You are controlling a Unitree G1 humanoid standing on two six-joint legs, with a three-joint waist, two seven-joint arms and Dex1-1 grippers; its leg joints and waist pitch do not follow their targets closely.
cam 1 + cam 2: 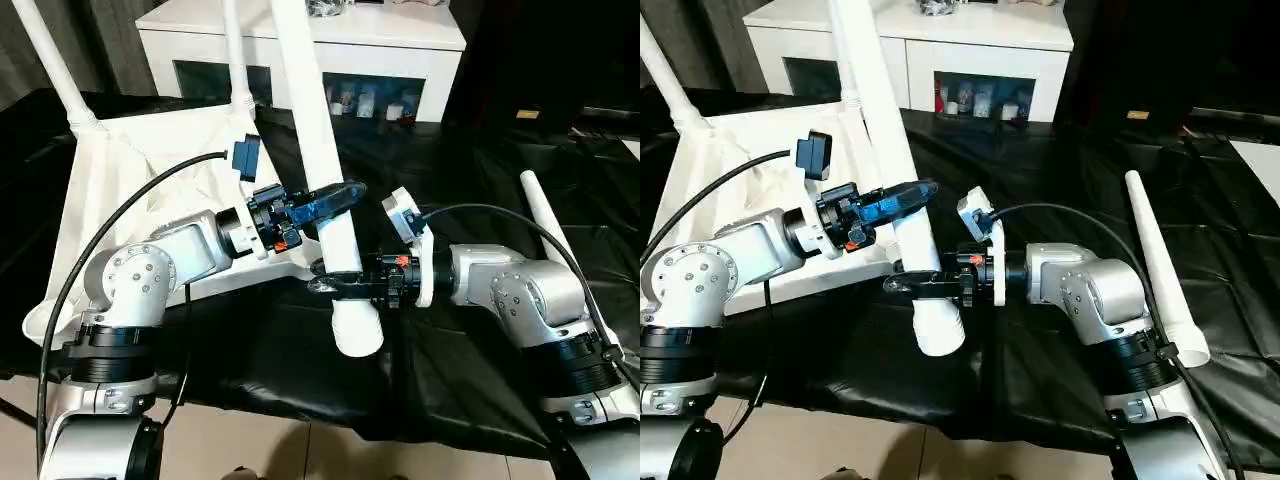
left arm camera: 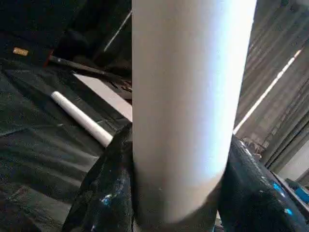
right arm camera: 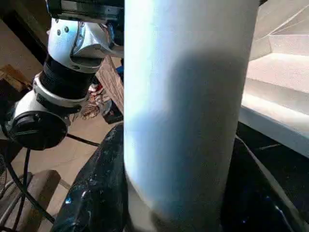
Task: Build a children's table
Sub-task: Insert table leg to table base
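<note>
Held leg (image 1: 335, 215) gripped by both grippers near its open lower end, which hangs over black table (image 1: 480, 190). Left gripper (image 1: 335, 196) clamped on leg higher up; right gripper (image 1: 335, 281) clamped just below it. Top (image 1: 150, 180) lies underside up at table's left, tilted. 4 legs counted: 1 held, 2 seated in top's far corner sockets, 1 loose leg (image 1: 1162, 270) lying near table's right edge.
</note>
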